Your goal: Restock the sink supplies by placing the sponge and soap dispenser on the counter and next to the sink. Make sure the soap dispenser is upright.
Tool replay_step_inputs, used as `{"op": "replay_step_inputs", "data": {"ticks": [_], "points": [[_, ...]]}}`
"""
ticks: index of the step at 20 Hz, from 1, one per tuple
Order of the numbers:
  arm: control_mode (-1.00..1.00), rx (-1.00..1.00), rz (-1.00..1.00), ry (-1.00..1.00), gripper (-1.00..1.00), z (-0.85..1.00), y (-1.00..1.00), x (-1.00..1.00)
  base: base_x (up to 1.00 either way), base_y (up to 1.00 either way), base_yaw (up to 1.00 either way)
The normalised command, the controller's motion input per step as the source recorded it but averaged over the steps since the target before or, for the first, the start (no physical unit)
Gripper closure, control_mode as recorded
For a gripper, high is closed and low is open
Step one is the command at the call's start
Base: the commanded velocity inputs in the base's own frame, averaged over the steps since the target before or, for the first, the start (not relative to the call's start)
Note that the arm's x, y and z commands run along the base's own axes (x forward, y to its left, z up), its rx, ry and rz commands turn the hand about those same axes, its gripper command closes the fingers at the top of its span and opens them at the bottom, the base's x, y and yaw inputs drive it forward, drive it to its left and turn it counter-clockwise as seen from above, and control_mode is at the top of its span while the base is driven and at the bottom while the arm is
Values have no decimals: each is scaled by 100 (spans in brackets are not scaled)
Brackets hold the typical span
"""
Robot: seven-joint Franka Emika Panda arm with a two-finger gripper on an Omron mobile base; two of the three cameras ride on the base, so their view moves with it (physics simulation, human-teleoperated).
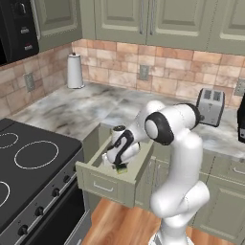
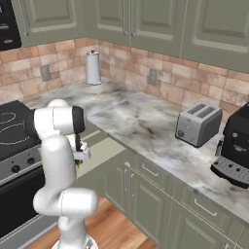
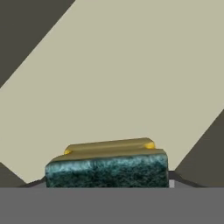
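Sponge (image 3: pixel 107 168): green face toward camera, yellow layer behind, clamped between the half-closed tool (image 1: pixel 120 167) fingers, low inside the open drawer (image 1: pixel 103 182). Bare drawer floor all round; counter (image 1: pixel 81 110) edge above; stove (image 1: pixel 28 167) adjoining left.

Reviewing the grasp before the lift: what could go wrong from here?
1. The end effector is down inside the open drawer, closed on the sponge. A sloppy lift could clip the drawer's front wall.
2. In the hand view the sponge sits right at the fingertips, so the grip may be shallow and it could slip on the way to the counter.
3. No sink shows in these views, so the carry is probably long, with more chances to drop it.
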Motion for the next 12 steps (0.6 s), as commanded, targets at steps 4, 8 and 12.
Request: {"op": "replay_step_inputs", "data": {"ticks": [4, 8, 12], "points": [[-100, 0, 0, -9, 100, 100, -54, -1, 0, 0, 0], [-100, 0, 0, -17, 100, 100, -41, -34, 0, 0, 0], [-100, 0, 0, -21, 100, 100, -38, -73, 0, 0, 0]]}}
